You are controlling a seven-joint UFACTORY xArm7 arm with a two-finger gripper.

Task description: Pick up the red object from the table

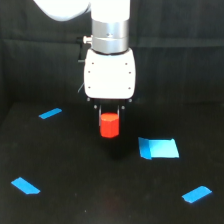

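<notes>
The red object [109,126], a small stubby red-orange block, sits directly under the white gripper body in the middle of the exterior view. My gripper [109,113] points straight down, and its short dark fingers [99,108] flank the top of the block on both sides and hold it. The fingers are black against the black table [65,160], so their tips are hard to make out. A faint dark shadow lies on the table below and slightly right of the block. Whether the block's base touches the table I cannot tell.
A larger blue rectangle [158,148] lies just to the exterior view's right of the block. Blue tape strips lie at the back left [50,113], front left [25,185] and front right [196,194]. A black curtain backs the scene.
</notes>
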